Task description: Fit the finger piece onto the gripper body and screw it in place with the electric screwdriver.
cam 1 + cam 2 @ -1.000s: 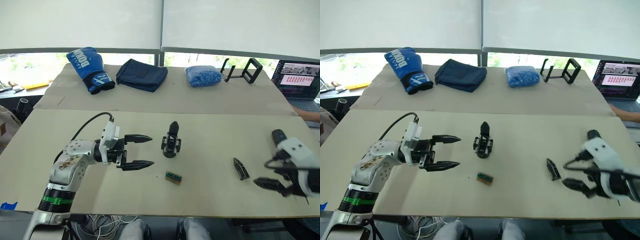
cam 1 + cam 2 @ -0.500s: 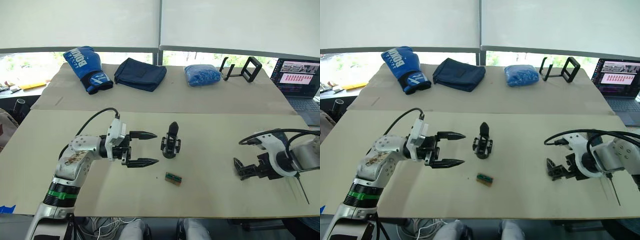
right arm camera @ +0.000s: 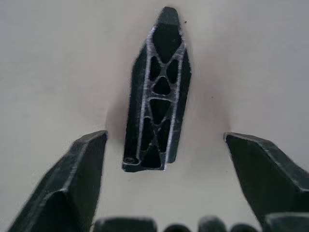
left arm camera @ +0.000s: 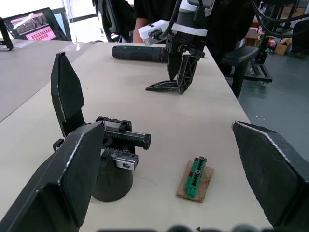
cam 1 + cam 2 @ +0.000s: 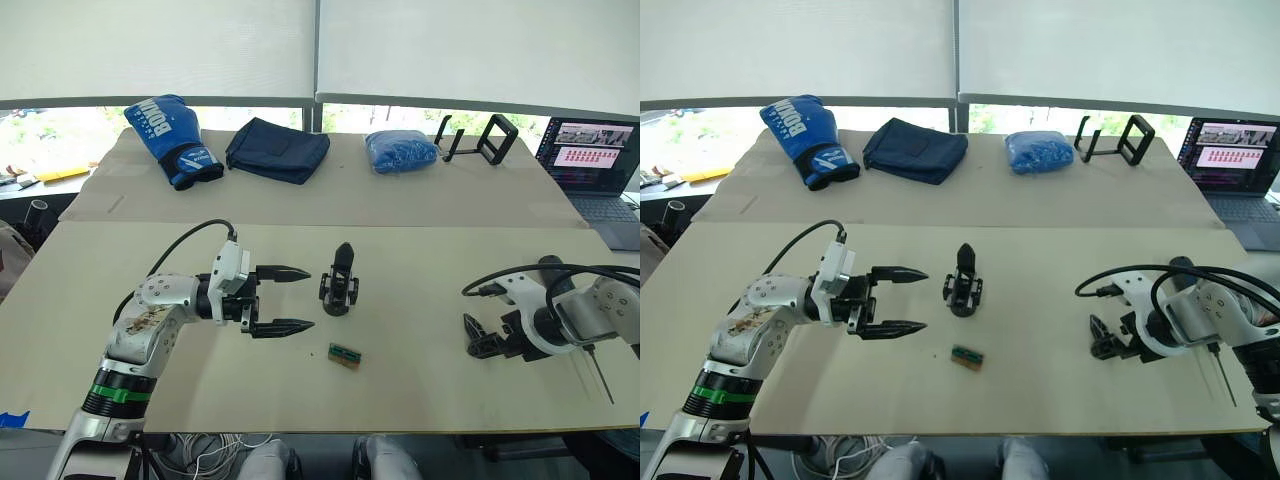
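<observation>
The gripper body (image 5: pixel 340 285) stands upright mid-table, its pointed black finger up; it also shows close in the left wrist view (image 4: pixel 113 154). My left gripper (image 5: pixel 310 298) is open just to its left, fingers aimed at it, not touching. The finger piece (image 3: pixel 157 92) lies flat on the table between the spread fingers of my open right gripper (image 5: pixel 485 345), which hangs low over it without gripping. The electric screwdriver (image 4: pixel 140 53) lies on the table behind the right gripper, its rounded end (image 5: pixel 547 265) showing past my right arm.
A small green-and-brown block (image 5: pixel 345 354) lies in front of the gripper body. On the far table are a blue boxing glove (image 5: pixel 172 135), a navy cloth (image 5: pixel 277 150), a blue bag (image 5: pixel 402 150) and a black stand (image 5: pixel 480 138). A laptop (image 5: pixel 590 160) sits at the far right.
My right gripper moved slightly left to the finger piece and lowered over it. The left gripper stayed about where it was.
</observation>
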Available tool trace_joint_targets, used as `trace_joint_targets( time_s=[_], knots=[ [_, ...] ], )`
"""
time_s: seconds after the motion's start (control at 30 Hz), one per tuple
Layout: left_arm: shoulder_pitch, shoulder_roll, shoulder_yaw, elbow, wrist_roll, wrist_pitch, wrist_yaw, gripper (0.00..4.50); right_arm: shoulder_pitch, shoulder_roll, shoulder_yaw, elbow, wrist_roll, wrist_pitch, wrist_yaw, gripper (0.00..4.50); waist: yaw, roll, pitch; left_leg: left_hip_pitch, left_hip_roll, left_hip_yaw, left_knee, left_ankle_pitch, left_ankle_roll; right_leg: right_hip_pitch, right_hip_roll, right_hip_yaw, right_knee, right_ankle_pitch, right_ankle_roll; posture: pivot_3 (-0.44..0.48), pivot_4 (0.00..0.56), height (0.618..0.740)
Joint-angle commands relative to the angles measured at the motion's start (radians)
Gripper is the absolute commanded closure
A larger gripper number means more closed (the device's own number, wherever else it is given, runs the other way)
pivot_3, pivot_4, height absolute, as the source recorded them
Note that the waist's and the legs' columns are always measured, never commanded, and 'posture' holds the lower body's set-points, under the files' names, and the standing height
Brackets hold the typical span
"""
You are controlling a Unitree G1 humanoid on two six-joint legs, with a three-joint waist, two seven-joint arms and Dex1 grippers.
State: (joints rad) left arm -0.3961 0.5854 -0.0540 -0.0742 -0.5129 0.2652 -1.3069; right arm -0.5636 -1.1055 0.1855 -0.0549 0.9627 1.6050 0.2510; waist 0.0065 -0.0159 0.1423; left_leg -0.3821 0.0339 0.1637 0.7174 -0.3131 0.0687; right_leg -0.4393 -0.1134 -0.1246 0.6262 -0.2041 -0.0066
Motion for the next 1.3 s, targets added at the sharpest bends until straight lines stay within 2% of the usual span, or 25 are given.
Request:
trace_joint_targets(
  time_s=[0.03,0.2,0.23,0.4,0.53,0.67,0.8,0.87,1.03,1.3],
  knots=[
    [0.004,0.009,0.022,-0.043,-0.016,-0.012,0.005,0.0,0.019,0.011,-0.009,0.016,0.005,0.009,-0.006,1.5,-0.001,0.0,0.0,0.0,0.0,0.0,0.0,0.0,0.0,0.0,0.0,0.0,0.0,0.0,0.0,0.0,0.15,0.74],
    [0.012,0.009,0.026,-0.046,-0.016,-0.015,0.01,0.0,0.036,0.008,-0.013,-0.013,0.024,0.009,-0.005,3.24,-0.001,0.0,0.0,0.0,0.001,-0.001,-0.001,0.001,-0.001,0.0,0.001,0.0,0.0,0.0,0.0,0.0,0.15,0.74],
    [0.013,0.009,0.026,-0.047,-0.017,-0.015,0.011,0.0,0.039,0.006,-0.02,-0.023,0.023,0.009,-0.003,3.4,-0.001,0.0,0.0,0.0,0.001,-0.001,-0.001,0.001,-0.001,0.0,0.001,0.0,0.0,0.0,0.0,0.0,0.15,0.74],
    [0.017,-0.001,0.059,-0.076,-0.06,0.026,0.05,0.0,0.08,0.018,-0.165,-0.151,-0.028,-0.029,0.029,3.4,0.0,0.0,0.0,0.0,0.001,-0.001,-0.002,0.001,-0.002,-0.001,0.001,0.001,0.0,0.0,0.0,0.0,0.15,0.74],
    [-0.017,-0.048,0.133,-0.115,-0.177,0.147,0.188,0.0,0.167,-0.012,-0.272,-0.371,-0.129,-0.301,0.091,3.4,0.002,0.001,0.001,-0.002,0.001,-0.001,-0.001,0.001,-0.001,-0.002,0.0,0.001,0.0,0.0,0.0,0.0,0.15,0.74],
    [-0.089,-0.141,0.197,-0.146,-0.301,0.276,0.402,0.0,0.216,0.06,-0.333,-0.552,-0.252,-0.546,0.088,3.4,0.006,0.001,0.001,-0.001,0.001,-0.002,-0.001,0.001,-0.002,-0.001,0.0,0.002,0.0,-0.004,0.007,0.0,0.15,0.74],
    [-0.201,-0.284,0.214,-0.124,-0.315,0.32,0.65,0.0,0.153,0.253,-0.233,-0.662,-0.445,-0.692,-0.1,3.4,0.005,0.0,0.001,0.0,0.0,-0.002,-0.001,0.001,-0.002,0.001,0.001,0.002,0.0,-0.004,0.007,0.0,0.15,0.74],
    [-0.23,-0.324,0.218,-0.11,-0.319,0.339,0.715,0.0,0.131,0.315,-0.171,-0.682,-0.525,-0.725,-0.146,3.4,0.005,0.0,0.001,0.001,-0.001,-0.001,-0.002,0.002,-0.003,0.001,0.001,0.001,0.001,-0.003,0.006,0.0,0.15,0.74],
    [-0.277,-0.381,0.173,-0.089,-0.316,0.379,0.762,0.0,0.075,0.408,-0.019,-0.684,-0.698,-0.781,-0.191,3.4,0.0,0.0,0.001,0.002,-0.001,0.0,-0.003,0.003,-0.005,0.0,0.004,0.001,0.001,-0.002,0.003,0.0,0.15,0.74],
    [-0.333,-0.466,0.137,-0.022,-0.301,0.371,0.778,0.0,0.038,0.483,0.052,-0.682,-0.798,-0.762,-0.14,3.4,-0.001,0.0,0.001,0.002,-0.001,0.0,-0.003,0.005,-0.006,0.0,0.005,0.001,0.001,-0.002,0.004,0.0,0.15,0.74]
  ],
)
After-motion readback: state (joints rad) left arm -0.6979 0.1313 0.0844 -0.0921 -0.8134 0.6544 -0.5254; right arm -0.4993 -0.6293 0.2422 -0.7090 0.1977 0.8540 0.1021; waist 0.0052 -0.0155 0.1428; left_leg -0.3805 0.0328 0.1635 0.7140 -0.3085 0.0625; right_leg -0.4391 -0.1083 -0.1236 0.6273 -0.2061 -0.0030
